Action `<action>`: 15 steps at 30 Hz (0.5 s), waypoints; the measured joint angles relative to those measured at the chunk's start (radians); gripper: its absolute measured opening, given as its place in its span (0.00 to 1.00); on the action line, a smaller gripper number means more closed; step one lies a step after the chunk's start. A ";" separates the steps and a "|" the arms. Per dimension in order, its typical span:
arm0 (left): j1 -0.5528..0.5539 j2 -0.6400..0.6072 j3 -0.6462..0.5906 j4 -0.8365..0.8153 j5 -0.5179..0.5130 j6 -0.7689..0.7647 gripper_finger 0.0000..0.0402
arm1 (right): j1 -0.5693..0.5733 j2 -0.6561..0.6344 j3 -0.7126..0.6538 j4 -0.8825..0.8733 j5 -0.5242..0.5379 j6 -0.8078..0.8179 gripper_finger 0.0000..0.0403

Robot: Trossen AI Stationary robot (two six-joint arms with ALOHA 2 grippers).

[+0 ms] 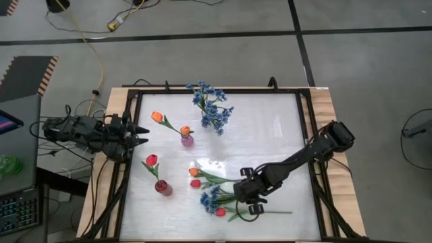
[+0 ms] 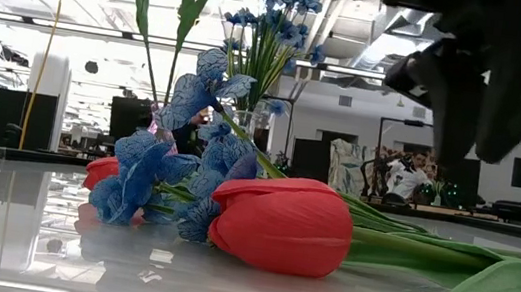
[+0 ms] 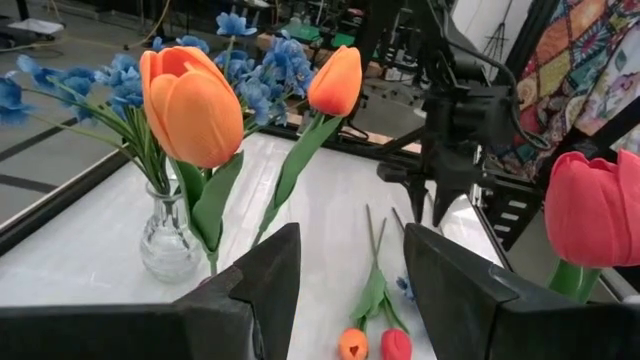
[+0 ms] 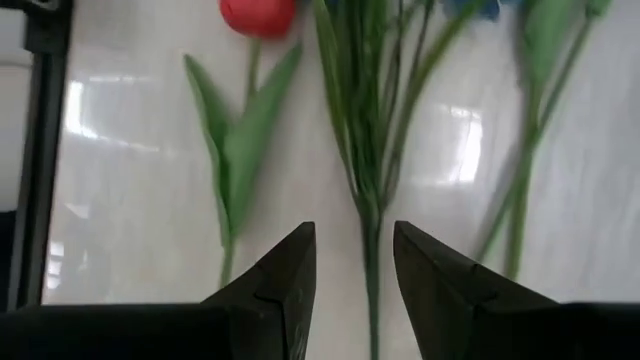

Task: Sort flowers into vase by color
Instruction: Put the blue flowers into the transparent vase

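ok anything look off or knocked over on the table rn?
Nothing is knocked over: the red vase, pink vase and clear vase all stand upright. Loose flowers lie flat in a pile, unsorted, and the open right gripper hovers over their stems.

Loose flowers (image 1: 217, 196) flat on table — others upright in vases (image 1: 187, 140)

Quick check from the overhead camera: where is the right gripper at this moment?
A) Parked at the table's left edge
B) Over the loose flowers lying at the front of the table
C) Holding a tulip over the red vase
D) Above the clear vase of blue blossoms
B: in the high view the right gripper is over the loose flowers lying on the table, and its wrist view shows open fingers straddling a green stem, nothing gripped.
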 joint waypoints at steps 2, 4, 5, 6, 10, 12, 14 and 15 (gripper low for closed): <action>0.000 0.000 0.000 0.000 0.000 0.000 0.41 | 0.004 0.000 -0.014 0.054 0.004 -0.001 0.40; 0.000 0.000 0.000 0.000 0.000 -0.002 0.41 | 0.004 0.000 -0.035 0.101 0.005 0.000 0.40; 0.000 0.000 0.000 0.000 0.002 -0.002 0.41 | 0.003 0.000 -0.046 0.119 0.006 -0.001 0.40; 0.000 0.000 0.000 0.000 0.010 -0.002 0.41 | 0.002 0.000 -0.051 0.126 0.008 -0.001 0.40; 0.000 0.000 0.000 0.000 0.046 -0.011 0.41 | -0.002 0.000 -0.077 0.176 0.040 -0.003 0.40; 0.000 0.000 0.000 0.000 0.060 -0.021 0.41 | -0.006 0.000 -0.093 0.196 0.056 -0.003 0.40; 0.000 0.000 0.000 0.000 0.066 -0.021 0.41 | -0.006 0.000 -0.109 0.218 0.058 -0.003 0.40; 0.000 0.000 0.000 0.000 0.066 -0.021 0.41 | -0.006 0.000 -0.113 0.219 0.060 -0.003 0.40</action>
